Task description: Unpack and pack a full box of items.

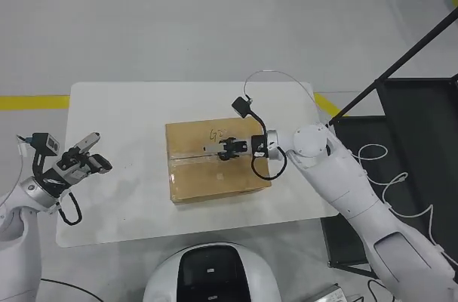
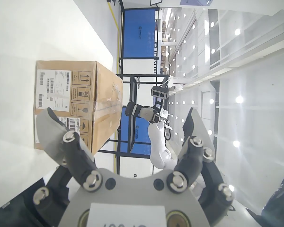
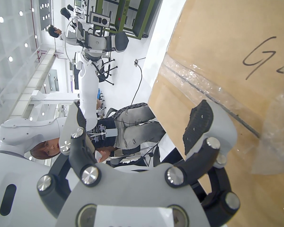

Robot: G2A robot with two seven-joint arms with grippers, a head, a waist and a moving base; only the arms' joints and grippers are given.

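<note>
Fingers of the right gripper stand spread wide and empty just above the top of the closed, taped cardboard box, which sits in the middle of the white surface. The left gripper, its fingers likewise apart and holding nothing, hovers near the surface's left edge, well apart from the box.

The cardboard box is matt brown board. Its top seam is covered by clear plastic tape, glossy and wrinkled. White paper labels on its side look smooth and flat. The desk has a smooth, matt white surface. The right gripper has white plastic finger shells, black ribbed pads and shiny metal screws. The left gripper has matt grey fingers on black links.
</note>
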